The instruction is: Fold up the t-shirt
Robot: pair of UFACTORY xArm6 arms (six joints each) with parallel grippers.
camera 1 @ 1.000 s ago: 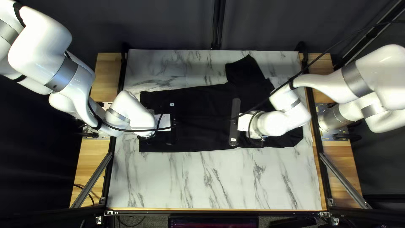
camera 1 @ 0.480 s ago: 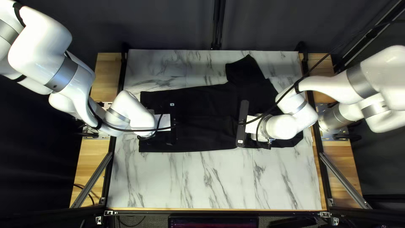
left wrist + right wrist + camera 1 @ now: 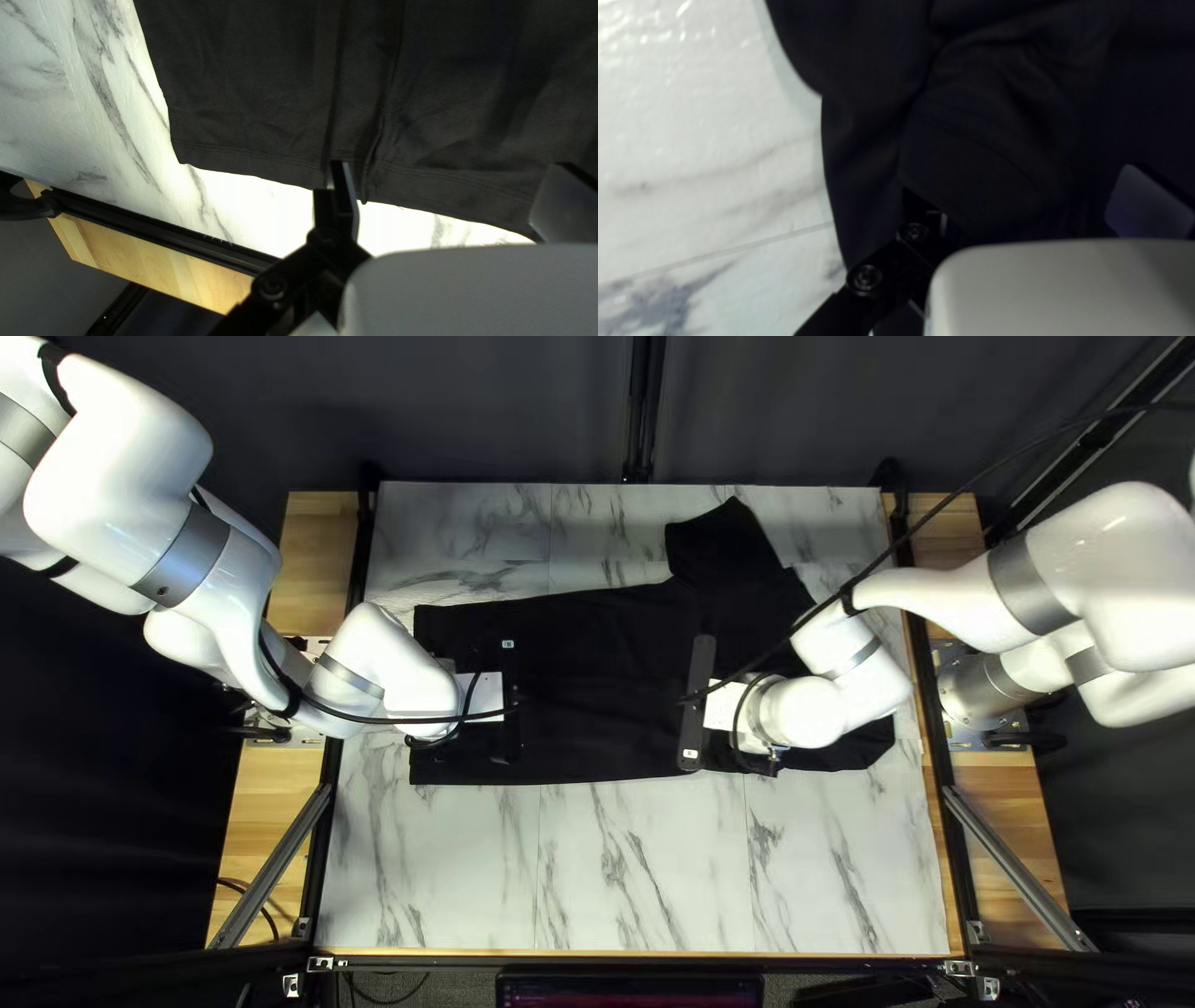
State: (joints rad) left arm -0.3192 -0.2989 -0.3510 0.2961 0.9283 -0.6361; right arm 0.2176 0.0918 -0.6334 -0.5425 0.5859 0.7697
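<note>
"Black fingers (image 3: pixel 346 193), 2 of them, stood wide apart on the left gripper (image 3: pixel 508 700), and the t-shirt's hem (image 3: pixel 255 152) ran right between them!"

"Any grip there?"

"None, the cloth wasn't clamped. A long fold (image 3: pixel 383 124) came down to the hem close by the nearer finger. And the right gripper (image 3: pixel 697 703)?"

"Apart as well, 2 fingers, with dark cloth and a line of stitching (image 3: pixel 983 149) between them. Whether either finger brushed the fabric, I couldn't tell."

"Pull out wider, then: where was the t-shirt (image 3: pixel 585 635)?"

"Stretched sideways over the marble-patterned table (image 3: pixel 623 871), beneath both grippers! Its hem lay toward the left arm (image 3: pixel 212 573), and 1 sleeve (image 3: pixel 735 541) pointed at the far edge, on the right arm's (image 3: pixel 946 597) half."

"And past the hem?"

"A bright strip of tabletop, then a black rail (image 3: pixel 187 242), then a wooden board (image 3: pixel 156 267) outside it."

"Overhead, a black cable (image 3: pixel 971 490) slanted across the right arm, and the dark curtain (image 3: pixel 498 411) hung behind everything."

"Down at the near side, a screen (image 3: pixel 629 989) sat just beyond the table, at the bottom of the top left view!"
</note>
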